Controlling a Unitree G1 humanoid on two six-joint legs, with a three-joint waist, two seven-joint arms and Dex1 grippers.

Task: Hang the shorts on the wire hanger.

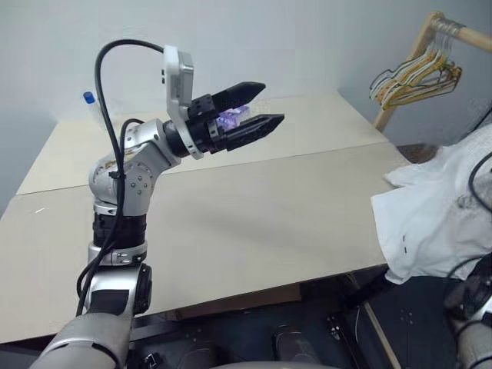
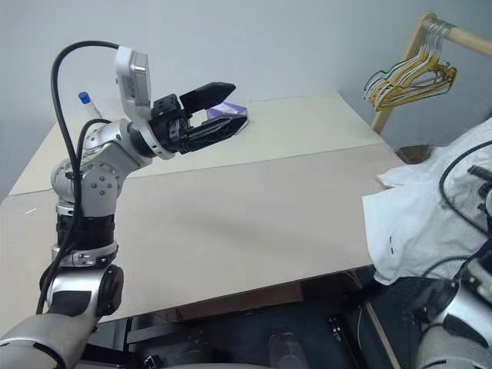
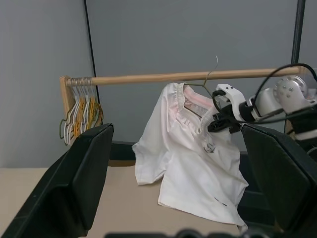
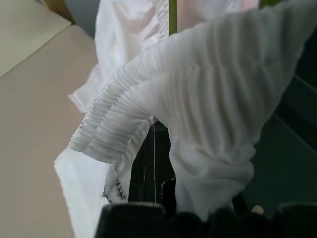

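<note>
Shorts (image 3: 190,158) hang at frame centre with the wire hanger (image 3: 208,82) in front of a wooden rail (image 3: 163,78), hem draped over the table edge (image 3: 29,188). Right gripper (image 3: 223,121) clenches the waistband; left gripper (image 1: 250,111) hovers released above the table. Spare hangers (image 3: 81,111) bunch at upper left.

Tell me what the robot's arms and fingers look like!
The left arm is made of chunky silver-grey metal joints dotted with small screws, with black bands in between. A thick black cable loops up over it to a white camera block on the wrist. Its left gripper has two black, wedge-shaped fingers. The right arm is silver and white, with thin black cables too.
</note>
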